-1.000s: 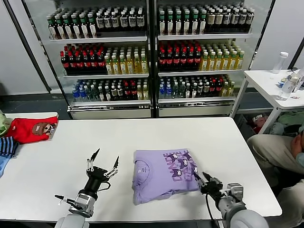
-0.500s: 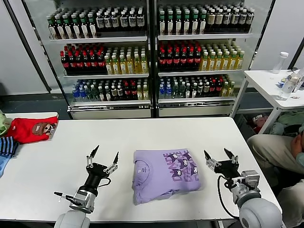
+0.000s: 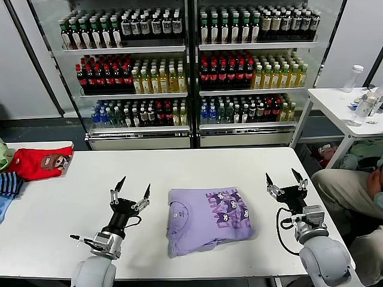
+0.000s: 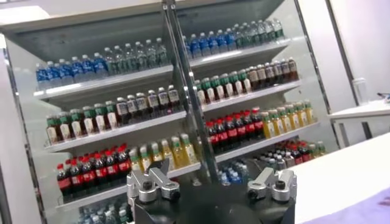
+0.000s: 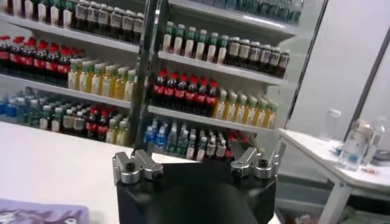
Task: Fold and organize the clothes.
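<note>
The clothes are one lavender T-shirt [image 3: 207, 219], folded into a compact rectangle on the white table [image 3: 179, 167], its dark purple print facing up on its right half. A corner of it shows in the right wrist view [image 5: 36, 214]. My left gripper [image 3: 130, 188] hovers left of the shirt, open and empty, fingers pointing up and away. To the shirt's right, my right gripper [image 3: 285, 180] is raised off the table, open, holding nothing. Both wrist views look toward the drinks fridge.
A red garment [image 3: 40, 162] and a striped blue one [image 3: 9, 184] lie at the table's left edge. A drinks fridge [image 3: 191, 72] stands behind the table. A small white side table [image 3: 341, 104] with bottles is at right, and a seated person [image 3: 353, 191] is beside the table's right end.
My right gripper let go of the shirt's right edge, opened, and rose up and to the right. The left gripper lifted slightly. The shirt stays folded in place.
</note>
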You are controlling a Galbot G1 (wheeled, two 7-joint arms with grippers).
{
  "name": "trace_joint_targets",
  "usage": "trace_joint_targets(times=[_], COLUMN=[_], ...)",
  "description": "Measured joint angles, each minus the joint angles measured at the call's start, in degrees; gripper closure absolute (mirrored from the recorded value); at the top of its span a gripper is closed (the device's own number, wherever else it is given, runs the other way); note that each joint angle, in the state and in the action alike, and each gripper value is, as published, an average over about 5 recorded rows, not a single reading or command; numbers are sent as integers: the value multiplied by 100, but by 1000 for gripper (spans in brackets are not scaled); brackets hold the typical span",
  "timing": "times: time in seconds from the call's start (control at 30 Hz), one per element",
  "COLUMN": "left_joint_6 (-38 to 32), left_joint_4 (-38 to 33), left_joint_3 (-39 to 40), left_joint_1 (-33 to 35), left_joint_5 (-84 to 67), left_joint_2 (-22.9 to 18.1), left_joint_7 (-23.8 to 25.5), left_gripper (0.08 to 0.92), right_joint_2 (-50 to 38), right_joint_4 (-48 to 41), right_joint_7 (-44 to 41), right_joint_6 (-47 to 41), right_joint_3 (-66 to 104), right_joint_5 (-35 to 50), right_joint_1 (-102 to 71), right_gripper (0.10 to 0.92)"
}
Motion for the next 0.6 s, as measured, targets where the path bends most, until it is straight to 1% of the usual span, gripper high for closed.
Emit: trace_joint_targets(times=[0.37, 0.6], left_joint_6=[-66, -102], left_joint_4=[291, 466], left_joint_3=[-51, -125], left_joint_1=[-326, -462], left_joint_5=[-22, -37], left_joint_2=[-40, 7], left_joint_7=[2, -4], left_gripper=[177, 177], right_joint_2=[-56, 19], right_joint_4=[-352, -576], right_joint_7=[-39, -45], right_joint_6=[210, 339], right_joint_3=[-72, -155], right_joint_5=[-231, -501], right_joint_1=[270, 444], right_gripper=[203, 203])
